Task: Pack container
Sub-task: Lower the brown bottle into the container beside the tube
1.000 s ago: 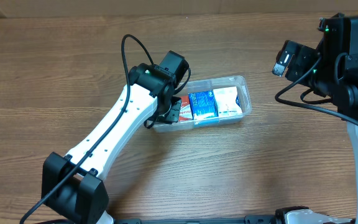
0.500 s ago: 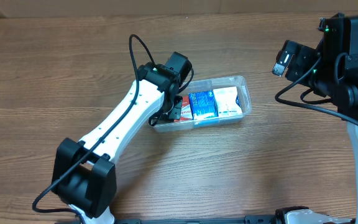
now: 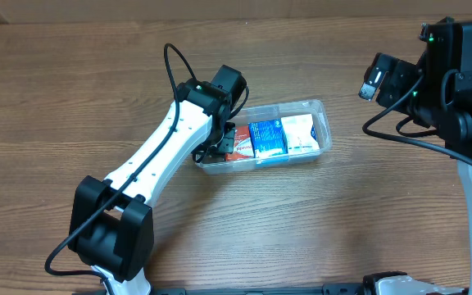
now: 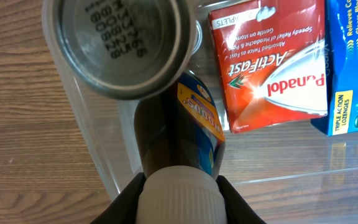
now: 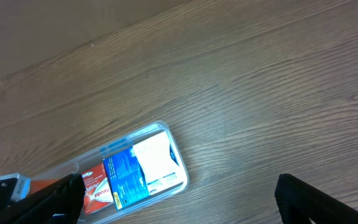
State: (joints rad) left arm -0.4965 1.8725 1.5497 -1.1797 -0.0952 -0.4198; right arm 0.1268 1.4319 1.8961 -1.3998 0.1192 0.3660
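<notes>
The clear plastic container (image 3: pixel 324 123) lies mid-table and holds a red Panadol carton (image 3: pixel 238 141), a blue carton (image 3: pixel 267 138) and a white carton (image 3: pixel 300 133). My left gripper (image 3: pixel 220 146) is over its left end, shut on the white ribbed cap (image 4: pixel 179 196) of a dark bottle (image 4: pixel 185 124) with a blue and yellow label. The bottle lies in the container's left end (image 4: pixel 98 168) beside the red carton (image 4: pixel 269 62). A metal can end (image 4: pixel 120 43) shows beyond it. My right gripper (image 3: pixel 375 82) hangs open and empty, high at the far right.
The right wrist view shows the container (image 5: pixel 182 174) from above on bare wood, with my right fingers (image 5: pixel 316 199) spread wide. A blue VapoDrops carton (image 4: pixel 353 62) lies next to the red one. The right arm's base stands at the table's front edge, toward the right.
My left gripper nudged right, then back left at the container's left end, and the arm's elbow swung nearer. The container's left end shifted slightly. The right arm has not moved.
</notes>
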